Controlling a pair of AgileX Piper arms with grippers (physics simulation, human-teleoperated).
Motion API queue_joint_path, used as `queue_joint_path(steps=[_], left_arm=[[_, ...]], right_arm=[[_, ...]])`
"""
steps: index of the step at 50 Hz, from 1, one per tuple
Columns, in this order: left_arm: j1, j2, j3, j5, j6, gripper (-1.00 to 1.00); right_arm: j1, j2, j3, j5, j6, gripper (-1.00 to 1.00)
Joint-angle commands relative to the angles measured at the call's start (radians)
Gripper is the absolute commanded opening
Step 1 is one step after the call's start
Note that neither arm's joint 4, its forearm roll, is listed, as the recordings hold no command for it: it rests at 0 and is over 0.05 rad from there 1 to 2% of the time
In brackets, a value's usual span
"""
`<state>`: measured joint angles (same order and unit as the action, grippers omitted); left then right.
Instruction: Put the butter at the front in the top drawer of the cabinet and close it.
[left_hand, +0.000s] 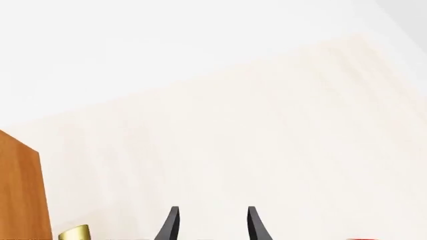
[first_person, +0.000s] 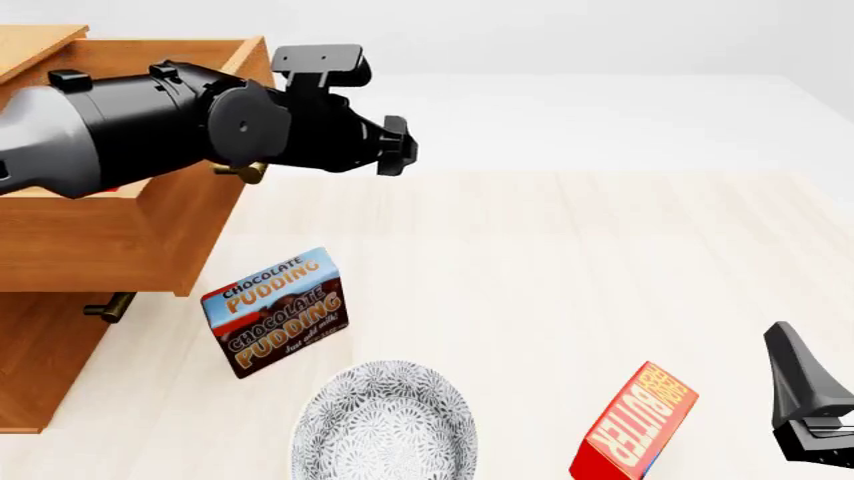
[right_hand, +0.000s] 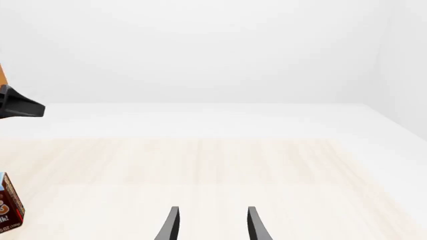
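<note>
The butter (first_person: 637, 424) is a red carton with white lettering, standing tilted near the table's front right. My right gripper (first_person: 787, 352) is just right of it, apart from it; the right wrist view shows that gripper (right_hand: 213, 215) open with nothing between its fingers. The cabinet (first_person: 40, 370) stands at the left with its top drawer (first_person: 134, 240) pulled out, brass handle (first_person: 244, 172) facing the table. My left arm reaches over the drawer. My left gripper (first_person: 399, 147) hangs past the handle and is open and empty (left_hand: 213, 215).
A brown-and-blue chocolate pudding box (first_person: 276, 310) stands in front of the open drawer. A patterned grey plate (first_person: 384, 422) lies at the front centre. The lower drawer's handle (first_person: 110, 305) sticks out below the top drawer.
</note>
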<state>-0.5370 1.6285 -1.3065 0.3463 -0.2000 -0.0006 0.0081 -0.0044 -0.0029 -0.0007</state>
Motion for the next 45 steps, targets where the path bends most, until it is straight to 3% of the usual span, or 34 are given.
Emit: queue_joint_path(steps=[1,45], left_arm=[[0.030,-0.024,0.036,-0.007,-0.005,1.00],[0.141,-0.102,0.125,0.001,0.003,1.00]], right_arm=[[0.000,-0.001,0.001,0.001,0.000,1.00],[0.000,-0.001,0.001,0.001,0.000,1.00]])
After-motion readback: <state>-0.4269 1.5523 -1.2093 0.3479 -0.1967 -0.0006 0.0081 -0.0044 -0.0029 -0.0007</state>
